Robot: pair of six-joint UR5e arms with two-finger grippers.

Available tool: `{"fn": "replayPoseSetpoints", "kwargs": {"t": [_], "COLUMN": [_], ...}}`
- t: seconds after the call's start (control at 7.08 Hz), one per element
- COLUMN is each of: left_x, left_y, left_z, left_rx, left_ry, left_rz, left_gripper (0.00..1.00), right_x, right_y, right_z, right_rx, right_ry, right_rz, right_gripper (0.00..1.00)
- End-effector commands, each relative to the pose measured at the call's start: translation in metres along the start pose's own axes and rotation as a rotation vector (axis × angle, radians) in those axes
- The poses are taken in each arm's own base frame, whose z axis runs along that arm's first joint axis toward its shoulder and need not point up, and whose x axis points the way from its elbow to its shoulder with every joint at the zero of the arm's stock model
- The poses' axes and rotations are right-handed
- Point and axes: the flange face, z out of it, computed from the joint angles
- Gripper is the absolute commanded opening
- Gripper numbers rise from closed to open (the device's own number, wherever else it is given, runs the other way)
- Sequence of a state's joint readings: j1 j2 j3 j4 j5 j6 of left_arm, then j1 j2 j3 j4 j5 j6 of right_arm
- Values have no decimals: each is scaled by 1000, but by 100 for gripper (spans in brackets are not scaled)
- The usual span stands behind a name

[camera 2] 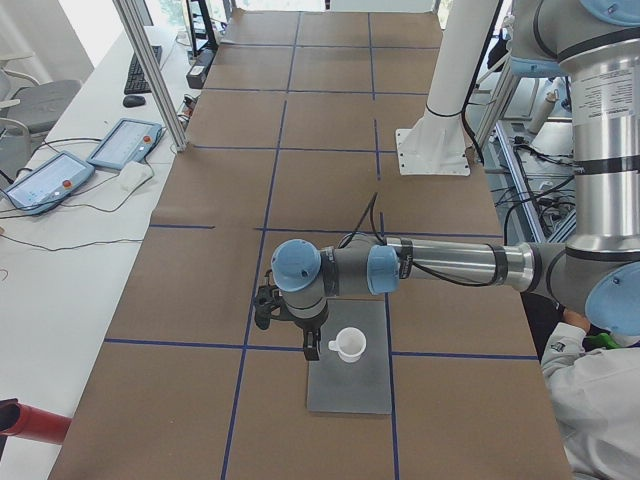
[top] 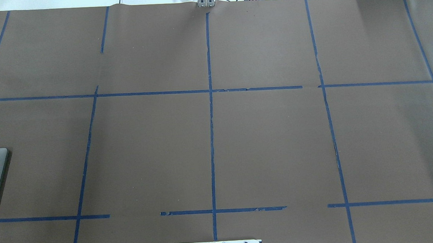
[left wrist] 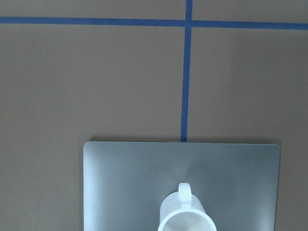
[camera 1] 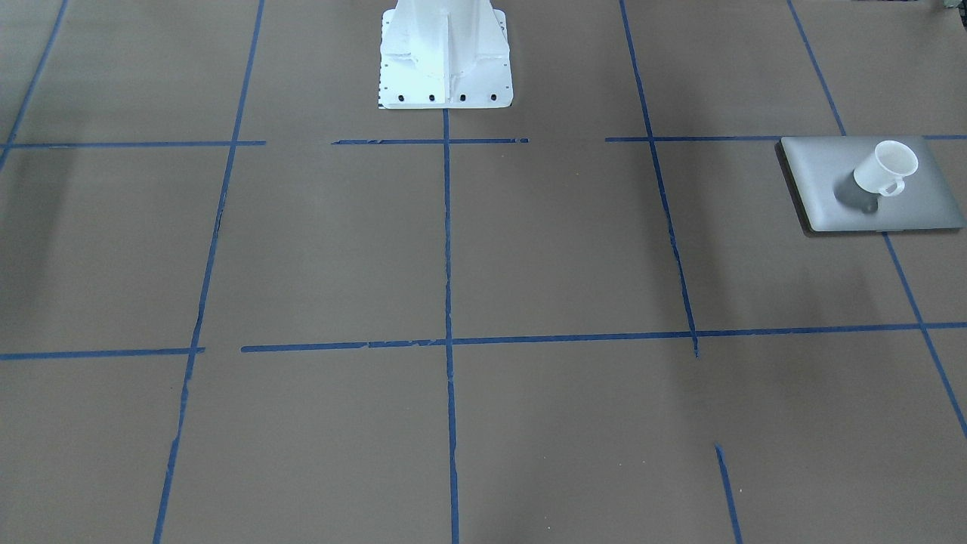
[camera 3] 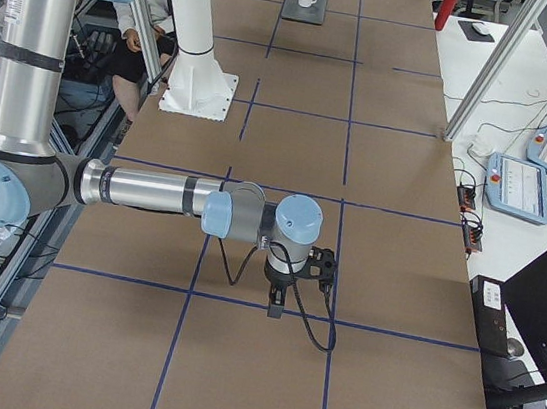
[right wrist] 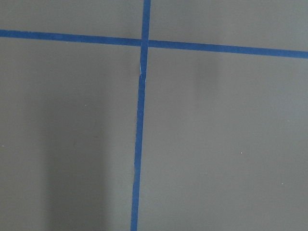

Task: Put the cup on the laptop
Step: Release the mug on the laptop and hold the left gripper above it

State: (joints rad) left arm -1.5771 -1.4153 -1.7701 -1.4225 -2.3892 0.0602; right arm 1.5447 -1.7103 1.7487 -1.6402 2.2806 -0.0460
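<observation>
Exterior front-facing: cup (camera 1: 884, 170) stands on laptop (camera 1: 816, 177) — left pincer (camera 2: 311, 347), right pincer (camera 3: 275, 311): cannot tell spread.

White cup (camera 2: 348, 344) upright on laptop (camera 2: 352, 398)

both arms stretch out level; left hand (camera 2: 311, 347) and right hand (camera 3: 275, 309) point straight down

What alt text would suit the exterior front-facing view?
A white cup stands on a closed silver-grey laptop near the view's right edge. The brown table is crossed by blue tape lines, with the robot's white base at top centre.
</observation>
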Motion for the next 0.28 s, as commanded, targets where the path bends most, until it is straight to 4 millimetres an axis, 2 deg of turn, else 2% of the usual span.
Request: {"fn": "replayPoseSetpoints", "kwargs": {"t": [0.0,0.14], "left_x": [5,6], "left_y": [-1,-1], "left_z": [-4,-6], "left_rx": [8,12], "left_ry": [2,2], "left_rz": [9,12], "left_gripper": [100,100], "right_x": [0,0], "right_y": [0,0], "right_z": [0,0], "right_rx": [0,0], "right_ry": [0,0], "right_rz": [0,0], "right_gripper": [100,100]}}
